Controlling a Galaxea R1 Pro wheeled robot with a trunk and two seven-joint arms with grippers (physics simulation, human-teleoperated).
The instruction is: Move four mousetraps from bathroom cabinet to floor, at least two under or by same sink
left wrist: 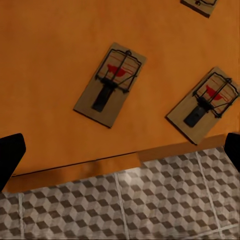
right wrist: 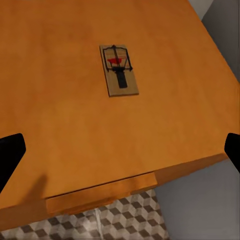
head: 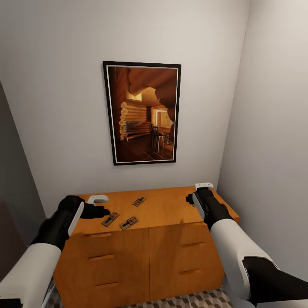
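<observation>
Cabinet (head: 167, 209) against the back wall, below a framed picture (head: 142, 113). Three traps show in the head view on its top: one near the front edge (head: 110, 219), one just beside it at its 3 o'clock (head: 128, 223), one further back at 1 o'clock (head: 139, 201). Left wrist view has the two front traps (left wrist: 111, 84) (left wrist: 203, 104) lying flat, apart, close to the edge, tiled floor (left wrist: 150, 200) below. Right wrist view has a single trap (right wrist: 119, 70) mid-top.

Left gripper (head: 100, 210) hovers just beside the nearest trap, fingers spread wide, empty. Right gripper (head: 191, 198) over the right end of the top, likewise spread, empty.

Handling, as a guess: light, stiff, thin boards; little height to catch. Pinch across the long edges of the wood, clear of wire and spring. May skid on smooth top.
</observation>
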